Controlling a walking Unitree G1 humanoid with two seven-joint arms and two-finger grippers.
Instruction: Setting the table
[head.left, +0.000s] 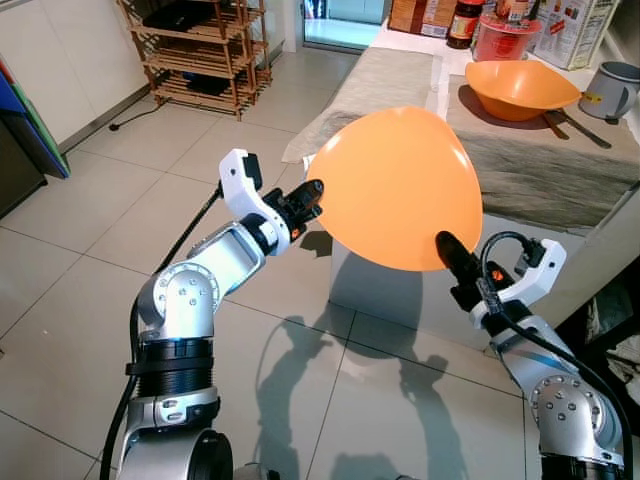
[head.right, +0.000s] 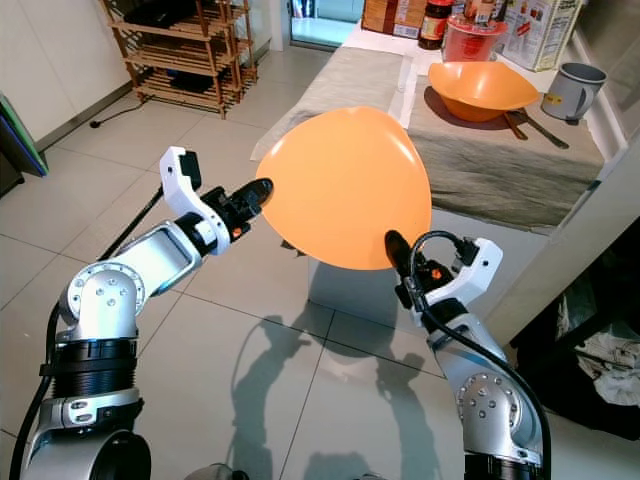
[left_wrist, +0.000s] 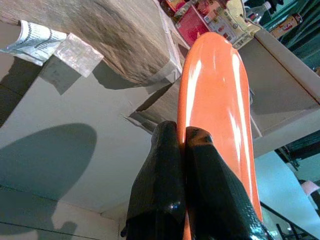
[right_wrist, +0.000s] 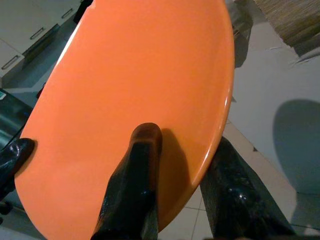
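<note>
Holding an orange plate (head.left: 395, 190) mid-air, left gripper (head.left: 312, 190) pinching the rim and right gripper (head.left: 447, 250) open around the opposite rim, before the table (head.left: 560, 180).

Orange plate (head.left: 395, 190) tilted, held mid-air, 2nd orange bowl (head.left: 520, 88) on table w/ cutlery
</note>
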